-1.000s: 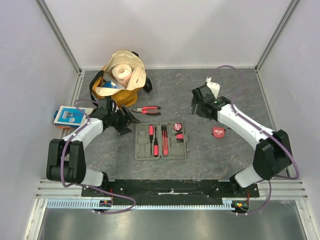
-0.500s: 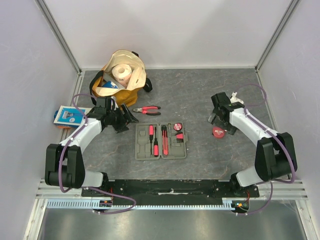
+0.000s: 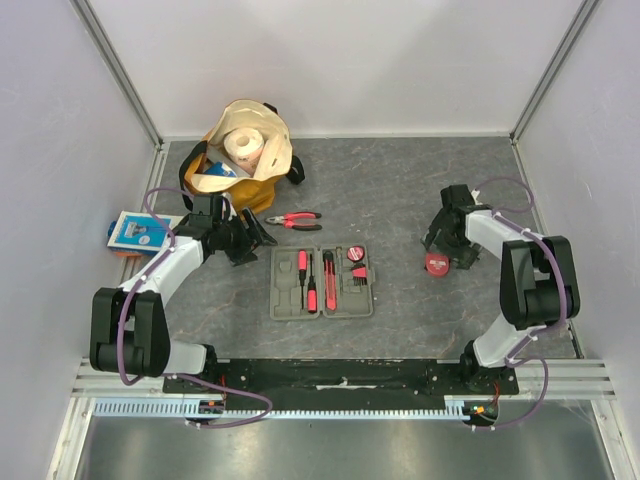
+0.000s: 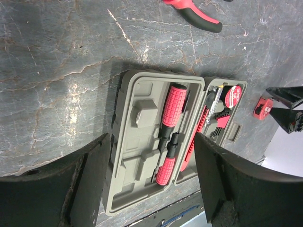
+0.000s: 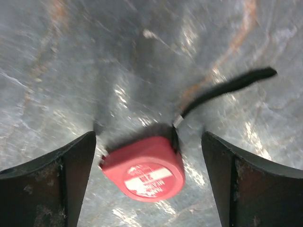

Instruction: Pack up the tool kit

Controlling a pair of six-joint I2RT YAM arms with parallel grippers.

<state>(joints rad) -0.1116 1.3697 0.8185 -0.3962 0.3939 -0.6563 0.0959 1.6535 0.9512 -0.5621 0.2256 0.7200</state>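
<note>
Top camera looking down over tabletop (image 3: 380, 190), left wrist facing case (image 4: 137, 156) nearby, right wrist sitting close above tape measure (image 5: 147, 175), both showing overhead.

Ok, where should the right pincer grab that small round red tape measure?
Grip the small round red tape measure across its curved sides, coming straight down from above. It lies flat, label up, framed by the open right pincer. Keep clear of the thin black strap trailing from its far edge.

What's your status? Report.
Left hand open, right hand open, both empty. Round red tape measure under right hand, ungripped. Grey plastic tool case open; red-and-black pliers outside. No obstruction.
</note>
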